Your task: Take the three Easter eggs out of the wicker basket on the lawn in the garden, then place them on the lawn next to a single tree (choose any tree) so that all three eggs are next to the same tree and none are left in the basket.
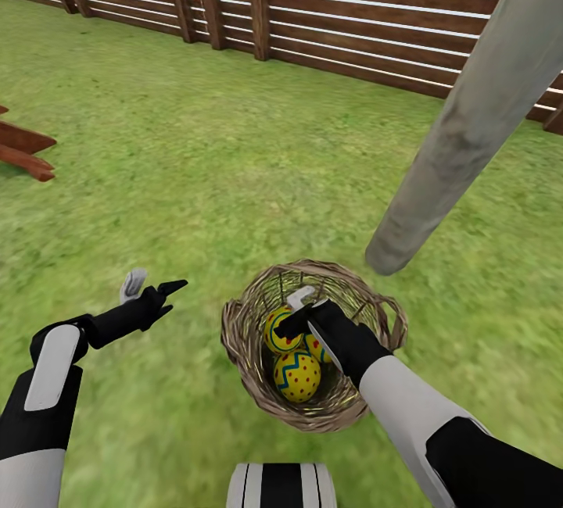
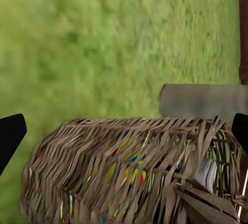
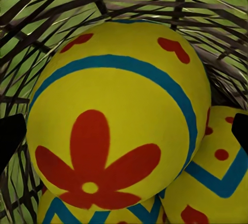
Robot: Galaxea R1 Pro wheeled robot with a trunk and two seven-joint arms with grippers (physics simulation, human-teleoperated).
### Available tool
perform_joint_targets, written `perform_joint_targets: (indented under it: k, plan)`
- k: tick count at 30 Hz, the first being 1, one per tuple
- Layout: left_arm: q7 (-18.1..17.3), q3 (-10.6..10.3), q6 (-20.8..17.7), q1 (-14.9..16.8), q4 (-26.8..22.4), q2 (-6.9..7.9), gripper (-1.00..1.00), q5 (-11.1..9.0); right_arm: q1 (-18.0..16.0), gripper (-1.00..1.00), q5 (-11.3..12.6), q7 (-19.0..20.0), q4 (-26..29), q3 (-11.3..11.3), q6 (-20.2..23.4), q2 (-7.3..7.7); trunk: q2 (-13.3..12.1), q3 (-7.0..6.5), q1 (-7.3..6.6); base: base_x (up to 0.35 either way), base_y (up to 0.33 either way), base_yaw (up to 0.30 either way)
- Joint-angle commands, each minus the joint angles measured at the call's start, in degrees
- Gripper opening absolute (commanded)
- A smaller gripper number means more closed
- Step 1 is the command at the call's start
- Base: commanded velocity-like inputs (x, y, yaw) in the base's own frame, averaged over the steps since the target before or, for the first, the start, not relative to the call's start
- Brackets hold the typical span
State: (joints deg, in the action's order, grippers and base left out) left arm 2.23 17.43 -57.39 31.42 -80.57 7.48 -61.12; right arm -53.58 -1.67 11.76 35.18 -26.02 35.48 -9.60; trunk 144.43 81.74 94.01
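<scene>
The basket (image 1: pixel 313 344) stands on the lawn (image 1: pixel 195 156), just beside the foot of the pale grey tree trunk (image 1: pixel 469 125), which rises tilted across the head view toward the upper right. All three eggs (image 1: pixel 297 375) lie inside the basket, packed against each other: one toward the robot with a blue zigzag and red dots, one behind it (image 1: pixel 275 330), and a third mostly hidden under the right arm. The right pincer (image 1: pixel 306 306) reaches down into the basket mouth, its fingers spread apart, poised over the eggs; in the right wrist view the topmost egg (image 3: pixel 119 131), with a red flower and a blue band, sits between the two dark fingertips (image 3: pixel 10 136) without either clearly touching it, and two more eggs (image 3: pixel 217 182) press against it from below. The left pincer (image 1: pixel 152 289) hangs over bare grass to the left of the basket, apart from it, open and empty, both fingers black. In the left wrist view the basket's woven wall (image 2: pixel 129 172) shows side-on, egg colours glinting through the weave, with the trunk (image 2: pixel 201 102) behind it. A brown slatted fence (image 1: pixel 313 8) borders the far side of the lawn, and a piece of reddish wooden furniture (image 1: pixel 23 152) shows at the left edge.
</scene>
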Motion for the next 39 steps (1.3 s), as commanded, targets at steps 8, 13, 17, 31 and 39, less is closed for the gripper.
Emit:
perform_joint_targets:
  k: [8, 13, 17, 31, 39]
  plan:
    - [0.23, 0.06, -0.27, 0.01, -0.03, -0.01, 1.00, -0.31, -0.03, 1.00, -0.10, 0.42, 0.07, -0.12, 0.25, -0.07, 0.02, 0.04, -0.01, 0.000, 0.000, 0.000]
    - [0.23, 0.06, -0.27, 0.03, -0.03, -0.01, 1.00, -0.31, -0.03, 1.00, -0.09, 0.60, 0.02, -0.09, 0.21, -0.07, 0.02, 0.04, -0.01, 0.000, 0.000, 0.000]
    - [0.23, 0.02, -0.26, 0.03, -0.03, -0.01, 1.00, -0.31, -0.03, 1.00, -0.11, 3.43, -0.07, -0.10, 0.21, 0.04, 0.03, 0.26, 0.02, 0.000, 0.000, 0.000]
    - [0.23, -0.03, -0.26, 0.02, -0.03, -0.01, 1.00, -0.31, -0.03, 1.00, -0.27, 4.17, 0.22, -0.01, 0.21, 0.28, 0.10, 1.37, 0.15, 0.000, 0.000, 0.000]
    - [0.23, -0.02, -0.26, 0.02, -0.03, -0.05, 1.00, -0.31, -0.03, 1.00, -0.27, 4.15, 0.50, 0.01, 0.20, 0.28, 0.14, 2.03, 0.22, 0.000, 0.000, 0.000]
